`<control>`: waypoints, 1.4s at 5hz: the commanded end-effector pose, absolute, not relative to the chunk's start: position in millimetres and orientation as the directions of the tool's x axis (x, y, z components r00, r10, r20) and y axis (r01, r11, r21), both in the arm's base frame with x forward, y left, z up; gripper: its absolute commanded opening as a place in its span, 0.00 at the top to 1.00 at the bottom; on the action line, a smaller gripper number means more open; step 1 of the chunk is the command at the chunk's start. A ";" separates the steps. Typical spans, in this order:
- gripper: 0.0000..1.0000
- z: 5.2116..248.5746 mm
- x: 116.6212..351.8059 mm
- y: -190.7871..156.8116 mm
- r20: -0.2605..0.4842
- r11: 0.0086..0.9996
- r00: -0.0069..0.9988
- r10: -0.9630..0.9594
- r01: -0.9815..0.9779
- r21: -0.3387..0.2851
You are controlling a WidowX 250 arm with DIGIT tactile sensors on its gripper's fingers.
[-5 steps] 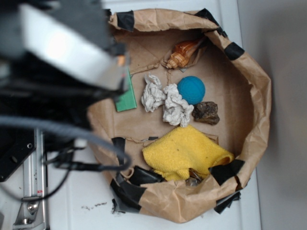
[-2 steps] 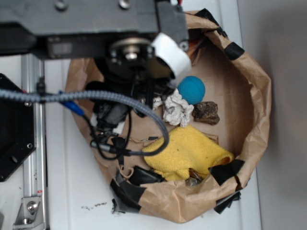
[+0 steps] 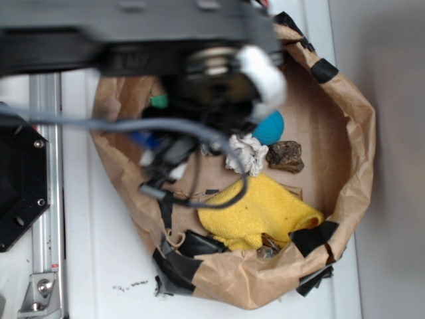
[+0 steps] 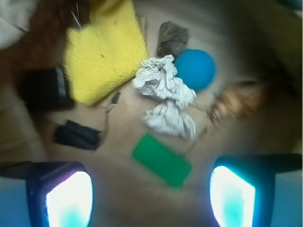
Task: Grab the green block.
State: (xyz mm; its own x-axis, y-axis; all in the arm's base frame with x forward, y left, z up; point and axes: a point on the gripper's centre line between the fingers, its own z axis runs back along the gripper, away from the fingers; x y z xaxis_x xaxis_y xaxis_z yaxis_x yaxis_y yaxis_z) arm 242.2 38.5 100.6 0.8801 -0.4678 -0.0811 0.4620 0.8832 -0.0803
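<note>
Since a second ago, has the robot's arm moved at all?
Yes. In the exterior view the arm has swung right across the paper bag, now covering the shell and reaching the blue ball.

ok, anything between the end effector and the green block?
No. Wrist view shows bare brown paper between the open end effector and the green block; the crumpled white paper lies beyond it.

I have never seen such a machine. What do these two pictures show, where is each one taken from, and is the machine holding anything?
This is a robot arm. One picture looks down from above; the dark blurred arm hides much. The other comes from a camera at its wrist. Its gripper is open and empty. Below lie a flat green rectangular block, a blue ball, crumpled white paper, a yellow cloth, a brown seashell and a dark stone, all inside a brown paper bag.
</note>
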 end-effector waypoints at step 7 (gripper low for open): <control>1.00 68.9 254.8 43.5 0.010 0.778 0.782 -0.624 0.619 0.109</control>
State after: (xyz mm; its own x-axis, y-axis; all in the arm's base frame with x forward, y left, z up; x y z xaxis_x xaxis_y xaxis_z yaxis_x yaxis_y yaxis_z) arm 248.8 39.4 55.0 0.7800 -0.6249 -0.0335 0.6257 0.7777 0.0614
